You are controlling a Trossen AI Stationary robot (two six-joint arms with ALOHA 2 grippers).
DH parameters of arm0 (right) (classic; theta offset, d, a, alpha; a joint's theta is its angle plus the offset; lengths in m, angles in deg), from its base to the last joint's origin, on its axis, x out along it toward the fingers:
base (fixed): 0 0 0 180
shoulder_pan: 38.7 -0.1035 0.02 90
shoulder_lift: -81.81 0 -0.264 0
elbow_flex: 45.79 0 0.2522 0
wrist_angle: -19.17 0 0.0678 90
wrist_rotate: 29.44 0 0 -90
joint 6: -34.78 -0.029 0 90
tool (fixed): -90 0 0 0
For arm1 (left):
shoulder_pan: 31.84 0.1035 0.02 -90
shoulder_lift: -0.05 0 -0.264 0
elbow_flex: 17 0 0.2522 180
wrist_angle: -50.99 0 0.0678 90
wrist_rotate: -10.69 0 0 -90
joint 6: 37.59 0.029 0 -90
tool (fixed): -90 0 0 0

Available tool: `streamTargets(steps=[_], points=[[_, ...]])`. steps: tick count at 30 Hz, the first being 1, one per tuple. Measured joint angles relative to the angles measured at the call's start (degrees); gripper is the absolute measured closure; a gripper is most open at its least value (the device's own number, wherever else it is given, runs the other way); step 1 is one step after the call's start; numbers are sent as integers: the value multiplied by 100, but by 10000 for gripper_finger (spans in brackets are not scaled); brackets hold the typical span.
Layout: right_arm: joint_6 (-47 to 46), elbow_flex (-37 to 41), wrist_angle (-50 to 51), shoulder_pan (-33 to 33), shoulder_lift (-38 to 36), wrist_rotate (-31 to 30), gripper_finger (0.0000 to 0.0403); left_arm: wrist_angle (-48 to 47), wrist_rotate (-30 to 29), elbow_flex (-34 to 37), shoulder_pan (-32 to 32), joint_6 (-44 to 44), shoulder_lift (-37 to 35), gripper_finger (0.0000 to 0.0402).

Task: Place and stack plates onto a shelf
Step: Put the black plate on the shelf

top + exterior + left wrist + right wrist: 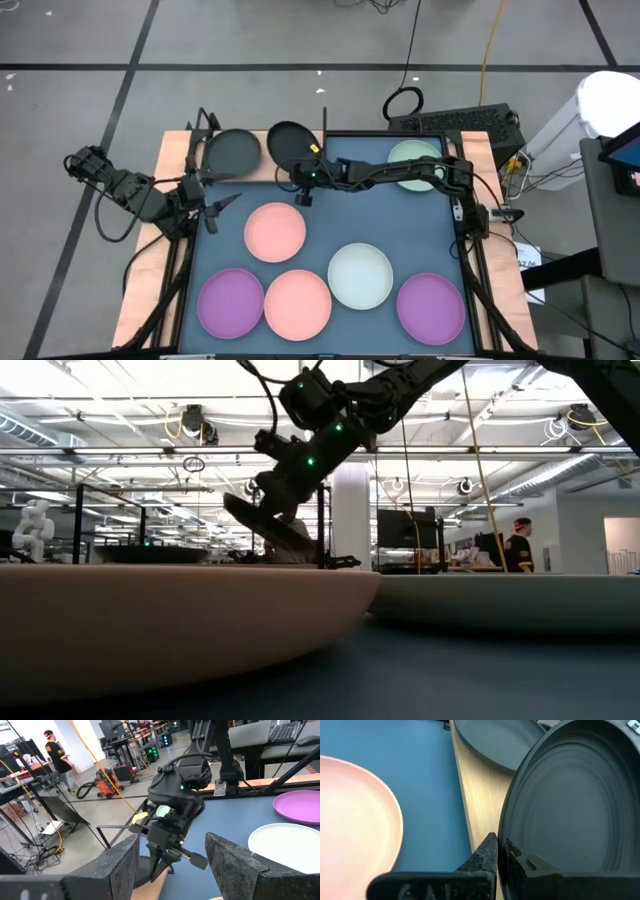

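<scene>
Right now the right end effector reaches across the far side of the tabletop, pinching the rim of a black plate so that it hangs tilted above the shelf; the right wrist view shows its fingers closed tight on the plate's edge, with the light wooden board beneath. A second black plate already lies flat on the shelf, just beside the held one and nearer the left arm. The low view shows the held plate slanted in the air, clear of the surface under it. The left end effector waits at the left edge of the blue-grey mat, near the shelf, its fingers spread wide and gripping nothing. On the mat, a pale green plate sits at the far right, partly under the right arm. One pink plate lies near the middle, and a second pink plate rests closer to the front, between a purple plate on the left and a pale blue-white plate. Another purple plate sits at the front right. In the room behind, a person stands well away from the tabletop.
</scene>
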Motion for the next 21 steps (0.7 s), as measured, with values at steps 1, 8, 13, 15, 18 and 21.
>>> streamTargets(steps=[1, 8, 13, 15, 18, 21], points=[[-13, 40, 25, 15, 0, -13, 400, 0, 0, 0, 0, 2, 0, 170], [-51, 84, 24, 23, 9, -35, 399, 0, -2, 0, 0, 4, 0, 170], [-138, 82, 51, 32, 36, -26, 398, 0, -1, 0, 0, 2, 0, 170], [-138, 82, 40, 35, 76, -30, 398, 0, -2, 0, 0, 2, 0, 170], [-87, 81, 3, 32, 193, -43, 398, 0, -2, 0, 0, 2, 5, 170], [48, 80, -32, 30, 277, -61, 398, 0, -2, 0, 0, 2, 4, 170]])
